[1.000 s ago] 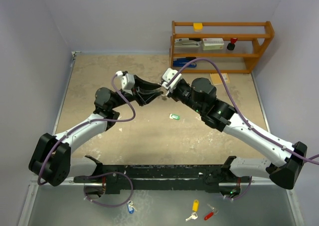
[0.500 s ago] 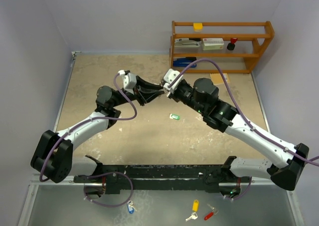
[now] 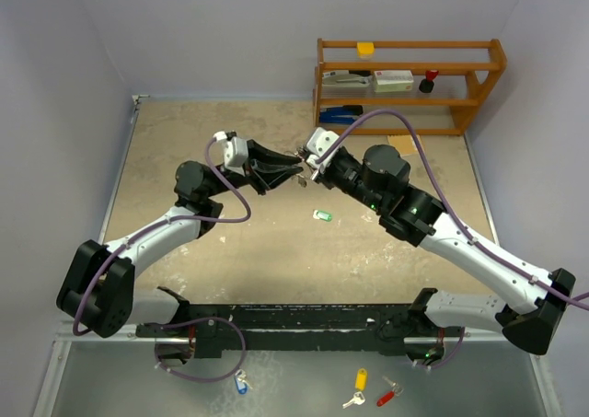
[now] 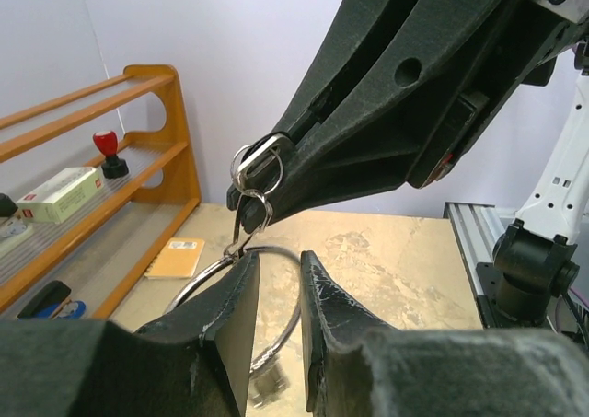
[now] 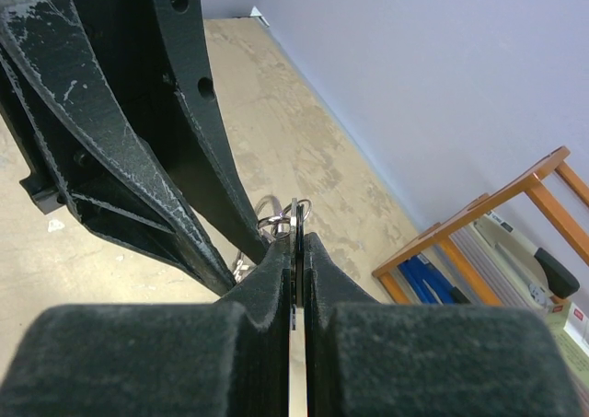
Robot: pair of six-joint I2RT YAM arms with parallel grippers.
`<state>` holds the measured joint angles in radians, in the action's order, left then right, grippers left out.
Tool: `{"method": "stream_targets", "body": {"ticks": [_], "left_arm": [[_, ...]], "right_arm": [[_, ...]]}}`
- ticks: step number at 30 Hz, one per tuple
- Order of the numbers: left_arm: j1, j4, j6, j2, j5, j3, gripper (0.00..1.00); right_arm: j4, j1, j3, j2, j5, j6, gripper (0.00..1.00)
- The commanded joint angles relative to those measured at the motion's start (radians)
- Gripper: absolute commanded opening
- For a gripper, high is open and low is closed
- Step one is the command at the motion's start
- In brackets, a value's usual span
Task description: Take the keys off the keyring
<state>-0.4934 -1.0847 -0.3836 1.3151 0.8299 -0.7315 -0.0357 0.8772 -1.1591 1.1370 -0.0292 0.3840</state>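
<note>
My two grippers meet in mid-air above the table's far middle. My right gripper (image 3: 309,166) (image 5: 297,237) is shut on two flat keys held edge-on, one with a black head (image 5: 300,222) and one silver (image 5: 293,362). Small silver rings (image 4: 258,164) stick out past its tip. From them hangs the keyring (image 4: 294,315), with its small metal clasp at its bottom. My left gripper (image 3: 294,165) (image 4: 279,259) has its jaws a small gap apart. The ring's wire curves round one fingertip and shows in the gap. A green-headed key (image 3: 322,215) lies loose on the table.
A wooden shelf (image 3: 409,86) with small items stands at the back right, with a tan notepad (image 3: 403,144) in front of it. A black rail (image 3: 304,325) spans the near edge. Yellow- (image 3: 361,380), red- (image 3: 386,398) and blue-tagged (image 3: 241,383) keys lie below it.
Both grippers stay tip to tip and have shifted only slightly. The right arm's elbow has swung a little to the right. The keyring's clasp now dangles visibly below the meeting point.
</note>
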Motion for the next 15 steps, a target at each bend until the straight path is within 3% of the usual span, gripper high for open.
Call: {"method": "stream_targets", "body": {"ticks": [1,9,15], "left_arm": [[-0.001,-0.091,-0.032,-0.015,0.005,-0.048,0.22],[-0.001,-0.148,-0.073,0.014,0.014,-0.066,0.23],[0.006,0.0,0.01,-0.023,0.035,-0.074,0.24]], "right_arm": [[-0.036,0.005,-0.019,-0.023,0.027,-0.017,0.0],[-0.032,0.005,-0.021,-0.028,0.042,-0.017,0.0],[-0.032,0.005,-0.014,-0.043,0.028,-0.012,0.0]]}}
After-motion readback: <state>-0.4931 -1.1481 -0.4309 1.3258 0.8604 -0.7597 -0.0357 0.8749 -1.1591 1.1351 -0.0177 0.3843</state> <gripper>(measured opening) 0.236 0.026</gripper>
